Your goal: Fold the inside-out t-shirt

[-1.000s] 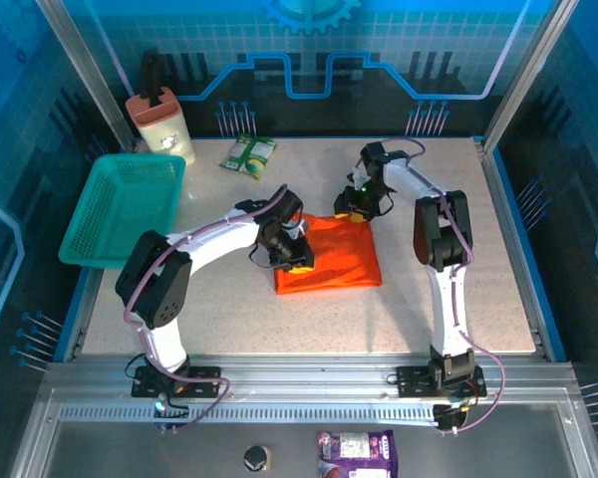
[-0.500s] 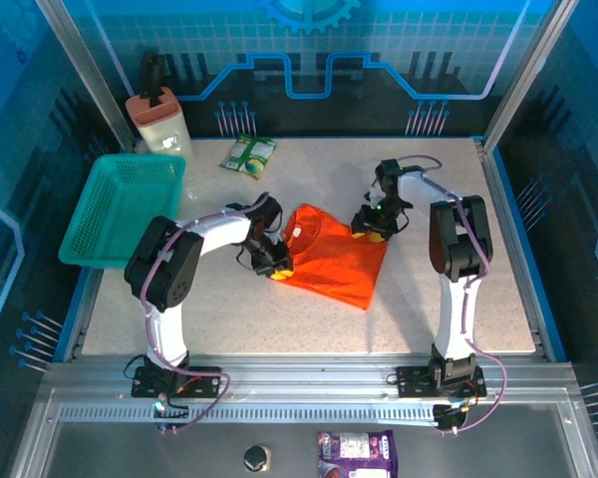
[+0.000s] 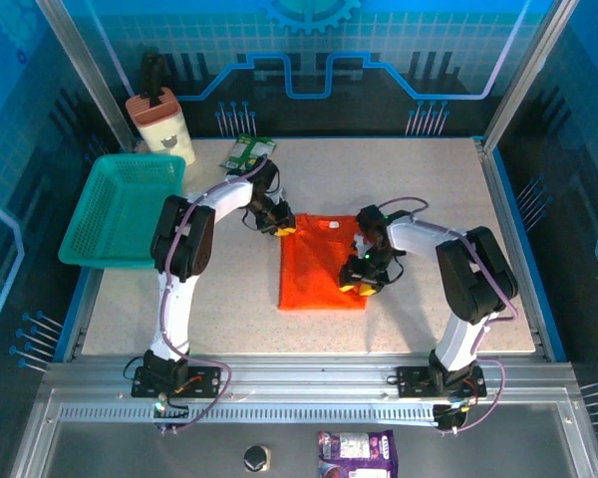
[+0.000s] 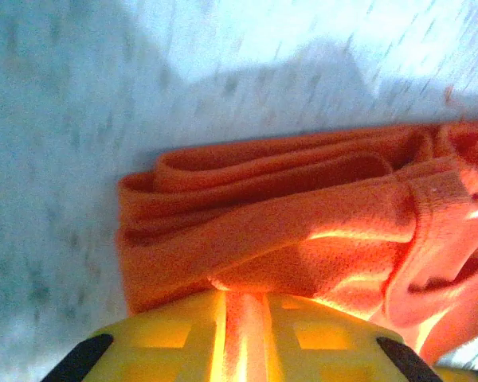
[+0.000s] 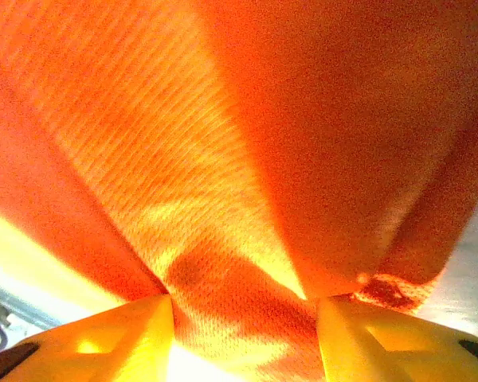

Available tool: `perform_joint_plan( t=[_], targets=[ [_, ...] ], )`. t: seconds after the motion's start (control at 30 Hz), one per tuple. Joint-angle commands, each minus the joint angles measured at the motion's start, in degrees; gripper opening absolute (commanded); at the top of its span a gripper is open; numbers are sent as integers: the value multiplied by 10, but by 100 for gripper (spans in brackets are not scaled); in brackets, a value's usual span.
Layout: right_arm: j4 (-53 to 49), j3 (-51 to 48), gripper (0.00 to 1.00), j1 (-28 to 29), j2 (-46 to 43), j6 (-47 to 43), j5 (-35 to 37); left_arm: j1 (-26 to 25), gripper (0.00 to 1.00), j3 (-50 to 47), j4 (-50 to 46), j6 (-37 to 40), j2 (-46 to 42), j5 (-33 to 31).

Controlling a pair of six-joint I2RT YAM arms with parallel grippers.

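Left gripper (image 3: 277, 226) clamped on the far-left corner of the inside-out t-shirt (image 3: 319, 264) | right gripper (image 3: 364, 283) part open at its right edge, cloth loose between the fingers | t-shirt: bright orange-red, folded into a narrow rectangle (collar toward the far edge), stacked layers at left corner, fine-ribbed weave | lies flat mid-table (image 3: 429, 199)

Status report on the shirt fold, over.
Left gripper shut on t-shirt, far corner. Right gripper part open at its right edge. Basket well aside, nothing blocking.
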Motion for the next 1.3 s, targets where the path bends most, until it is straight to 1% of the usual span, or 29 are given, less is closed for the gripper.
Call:
perform_joint_plan(
  t=[0.0,0.13,0.27,0.4,0.47,0.6,0.87,1.13,1.27],
  targets=[
    [8,19,52,2,-36,32,-16,5,22,50,-30,29,22,-19],
    [-4,61,52,-39,-47,11,1,7,26,60,-24,31,-14,-32],
    [-2,99,52,-82,-27,-9,4,8,31,39,-39,30,-50,-54],
    [-11,145,51,-107,15,-32,19,9,37,36,-72,37,-48,-70],
    [-16,161,51,-114,32,-39,16,8,42,40,-76,45,-42,-76],
    [-21,174,51,-118,43,-46,16,7,44,70,-105,61,-17,-109],
    [-26,166,51,-120,35,-48,17,-5,44,110,-115,77,17,-129],
    [-38,170,51,-119,24,-50,18,-33,46,174,-153,85,70,-208],
    [-44,174,51,-119,21,-51,20,-46,46,189,-164,88,90,-219]
  ],
)
